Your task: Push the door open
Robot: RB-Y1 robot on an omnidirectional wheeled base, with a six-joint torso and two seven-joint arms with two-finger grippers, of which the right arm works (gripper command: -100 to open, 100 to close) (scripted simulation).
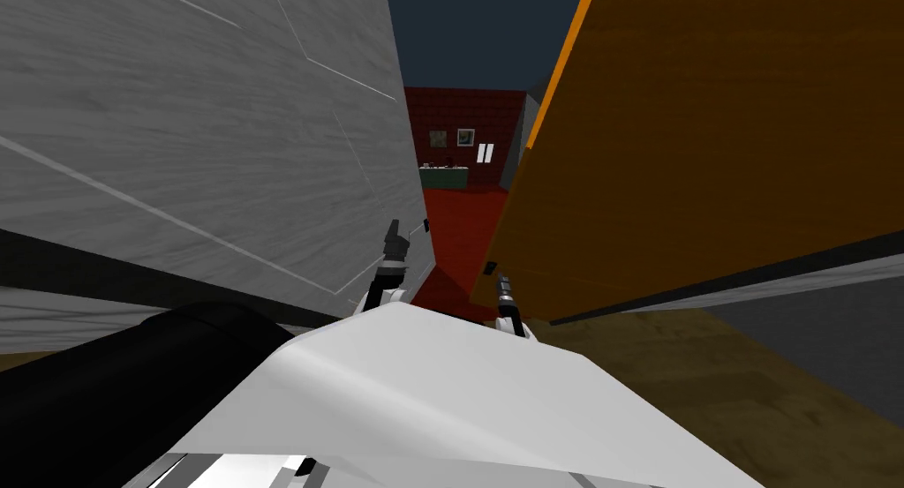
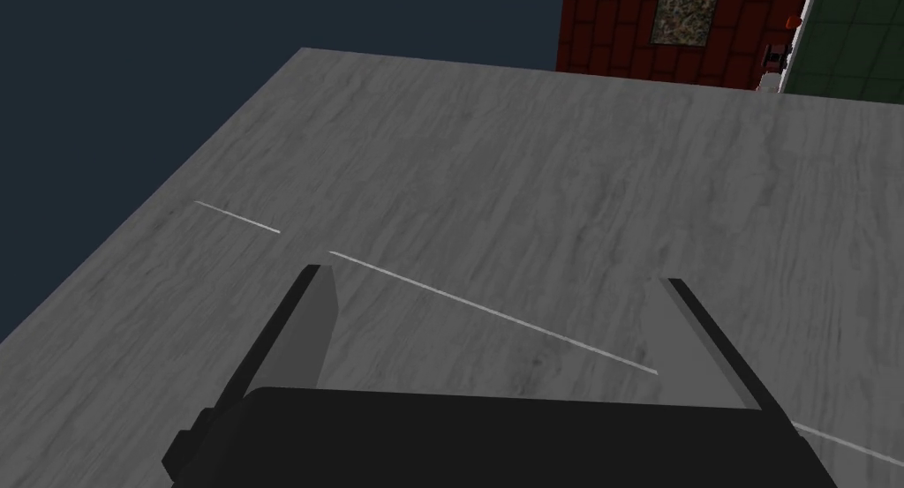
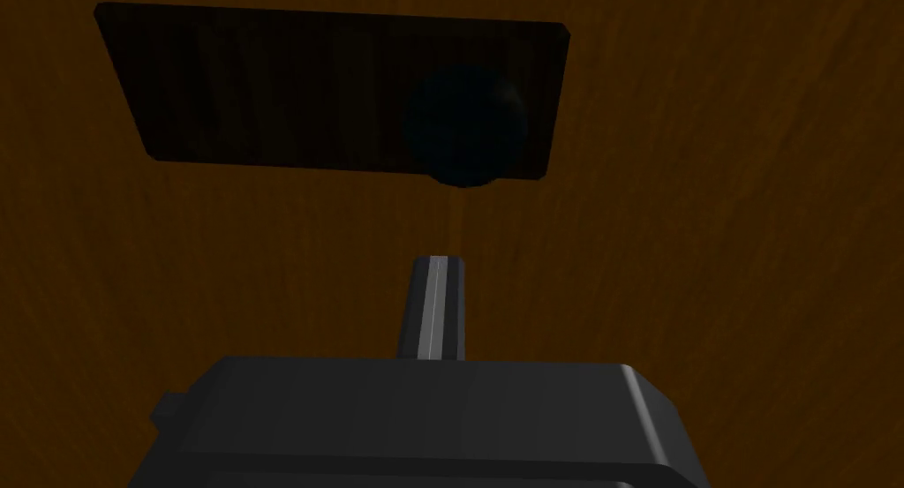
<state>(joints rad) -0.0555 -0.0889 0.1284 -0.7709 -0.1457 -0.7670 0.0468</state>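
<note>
Orange-brown wood is being shown as the face of the door (image 1: 706,138), which is standing on the right, with a gap being left between its edge and the grey wood-grained panel (image 1: 194,138) on the left. The right gripper (image 3: 434,275) is being held close to the door, its fingers pressed together on nothing, near a dark plate (image 3: 265,90) and its round knob (image 3: 466,125); contact cannot be told. The left gripper (image 2: 494,284) is being held spread and unloaded before the grey panel. Through the gap a red floor (image 1: 459,236) and a far red brick wall (image 1: 463,112) are being shown.
</note>
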